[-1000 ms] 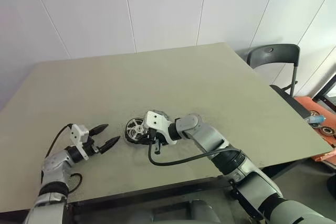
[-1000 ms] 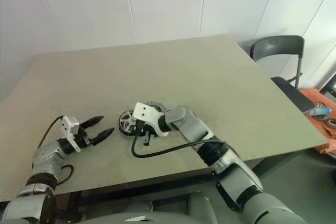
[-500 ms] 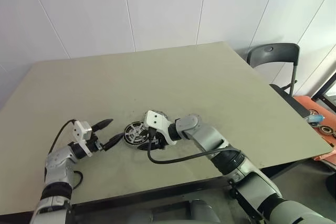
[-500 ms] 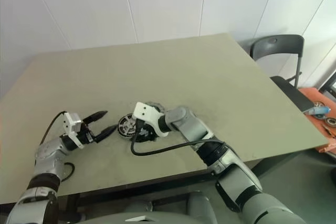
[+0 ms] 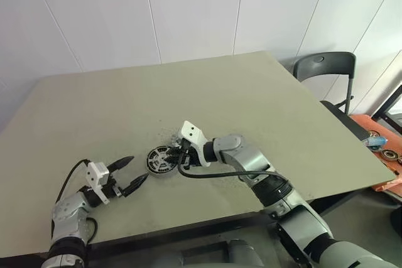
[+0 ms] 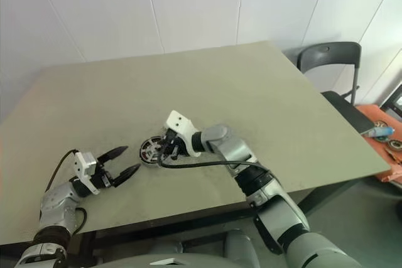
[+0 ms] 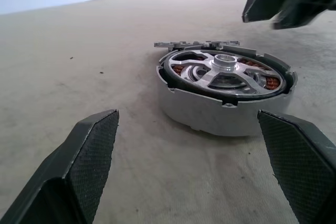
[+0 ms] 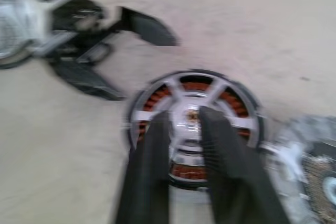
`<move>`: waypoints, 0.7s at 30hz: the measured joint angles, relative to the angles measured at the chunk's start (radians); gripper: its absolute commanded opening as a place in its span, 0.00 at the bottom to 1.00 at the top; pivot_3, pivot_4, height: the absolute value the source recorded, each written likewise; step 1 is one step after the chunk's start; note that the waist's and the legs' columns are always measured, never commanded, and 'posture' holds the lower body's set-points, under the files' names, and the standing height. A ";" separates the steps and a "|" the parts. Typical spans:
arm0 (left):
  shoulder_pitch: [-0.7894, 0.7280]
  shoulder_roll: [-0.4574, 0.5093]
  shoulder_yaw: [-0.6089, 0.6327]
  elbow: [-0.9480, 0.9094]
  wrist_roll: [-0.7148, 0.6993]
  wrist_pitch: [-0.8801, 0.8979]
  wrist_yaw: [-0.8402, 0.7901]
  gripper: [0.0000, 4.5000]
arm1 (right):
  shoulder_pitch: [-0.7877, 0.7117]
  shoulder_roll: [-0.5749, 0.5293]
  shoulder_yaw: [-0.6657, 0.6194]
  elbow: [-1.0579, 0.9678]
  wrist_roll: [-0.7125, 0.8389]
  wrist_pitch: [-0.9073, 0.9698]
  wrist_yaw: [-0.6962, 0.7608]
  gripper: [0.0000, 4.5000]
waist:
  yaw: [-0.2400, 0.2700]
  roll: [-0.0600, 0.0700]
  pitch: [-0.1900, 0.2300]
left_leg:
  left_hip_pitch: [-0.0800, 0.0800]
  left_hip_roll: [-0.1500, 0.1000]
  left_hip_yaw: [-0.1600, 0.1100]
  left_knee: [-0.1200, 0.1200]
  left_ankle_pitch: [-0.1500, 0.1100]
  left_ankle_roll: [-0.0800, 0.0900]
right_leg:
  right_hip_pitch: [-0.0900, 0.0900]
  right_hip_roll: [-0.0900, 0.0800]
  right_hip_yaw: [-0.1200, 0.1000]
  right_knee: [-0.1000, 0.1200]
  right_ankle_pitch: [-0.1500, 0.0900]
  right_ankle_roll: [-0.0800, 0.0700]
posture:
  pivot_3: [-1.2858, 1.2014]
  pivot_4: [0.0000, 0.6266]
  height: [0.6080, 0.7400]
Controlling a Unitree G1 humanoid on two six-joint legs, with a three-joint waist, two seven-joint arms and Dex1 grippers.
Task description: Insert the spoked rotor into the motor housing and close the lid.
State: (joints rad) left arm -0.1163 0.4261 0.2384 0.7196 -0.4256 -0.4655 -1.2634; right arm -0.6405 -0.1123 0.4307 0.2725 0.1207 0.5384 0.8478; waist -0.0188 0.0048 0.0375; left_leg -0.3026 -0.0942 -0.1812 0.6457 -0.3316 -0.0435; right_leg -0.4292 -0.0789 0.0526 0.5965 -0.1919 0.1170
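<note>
Jaws of the left gripper (image 5: pixel 129 174) stand wide apart and empty, nearest the table's front edge, pointing across the table (image 5: pixel 264 105) toward the motor assembly without touching it.

Just beyond, the motor housing (image 7: pixel 210 116) rests flat on the tabletop. The spoked rotor (image 7: pixel 223 72) already sits inside it, its hub up and the copper coils visible between the spokes; in the left wrist view one side appears slightly proud of the housing rim, so full seating cannot be confirmed.

The right gripper (image 8: pixel 185 124) hovers over the rotor hub with its fingers (image 8: pixel 152 166) drawn close together, a narrow gap remaining and nothing visibly between them.

Behind the housing, the lid (image 7: pixel 197 44) lies flat, close beside it.

Assessment of handling: the lid looks like rigid metal, compact and moderately heavy, unlikely to deform. Its notched edge should offer secure purchase across the width; the centre is a flat ring. The rotor spokes look thin and should not be levered. Magnetic pull on the rotor may snatch it during seating.
</note>
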 measured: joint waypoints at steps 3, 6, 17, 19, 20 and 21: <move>0.006 0.007 0.002 -0.025 -0.005 0.029 -0.004 1.00 | 0.000 0.030 -0.013 0.042 -0.009 -0.028 -0.048 0.00 | 0.002 0.000 0.000 | -0.001 0.000 0.000 0.000 0.000 0.000 | -0.001 0.000 0.000 0.000 0.002 -0.003 | 0.52 0.00 1.00; 0.019 0.008 0.008 -0.085 -0.027 0.068 -0.001 1.00 | 0.001 0.038 -0.012 0.073 -0.021 -0.045 -0.066 0.00 | 0.004 0.000 0.000 | -0.001 0.000 0.000 0.000 0.000 0.000 | -0.001 0.000 0.000 -0.001 0.002 -0.004 | 0.52 0.00 1.00; 0.045 0.005 0.007 -0.238 -0.040 0.128 0.040 1.00 | 0.004 0.047 -0.022 0.118 -0.029 -0.066 -0.097 0.00 | 0.003 0.000 0.000 | -0.001 0.000 0.000 0.000 0.000 -0.001 | -0.001 0.000 0.000 0.000 0.002 -0.004 | 0.52 0.00 1.00; 0.043 0.005 0.007 -0.229 -0.040 0.123 0.039 1.00 | 0.004 0.054 -0.032 0.124 -0.028 -0.066 -0.102 0.00 | 0.003 0.000 0.000 | -0.001 0.000 0.000 0.000 0.000 -0.001 | -0.001 0.000 0.000 -0.001 0.002 -0.004 | 0.52 0.00 1.00; 0.045 0.003 0.004 -0.237 -0.039 0.124 0.046 1.00 | 0.004 0.057 -0.034 0.125 -0.028 -0.066 -0.105 0.00 | 0.003 0.000 0.000 | -0.001 0.000 0.000 0.000 0.000 -0.001 | -0.001 0.000 0.000 -0.001 0.002 -0.004 | 0.52 0.00 1.00; 0.050 0.000 -0.002 -0.263 -0.037 0.130 0.055 1.00 | 0.004 0.058 -0.034 0.126 -0.029 -0.066 -0.106 0.00 | 0.004 0.000 0.000 | -0.001 0.000 0.000 0.000 0.000 -0.001 | -0.001 0.000 0.000 -0.001 0.002 -0.004 | 0.52 0.00 1.00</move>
State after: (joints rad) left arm -0.0665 0.4257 0.2367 0.4570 -0.4625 -0.3360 -1.2080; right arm -0.6366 -0.0540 0.3967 0.3981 0.0919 0.4723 0.7414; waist -0.0153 0.0046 0.0377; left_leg -0.3040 -0.0941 -0.1811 0.6457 -0.3319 -0.0441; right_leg -0.4300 -0.0786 0.0524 0.5957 -0.1897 0.1134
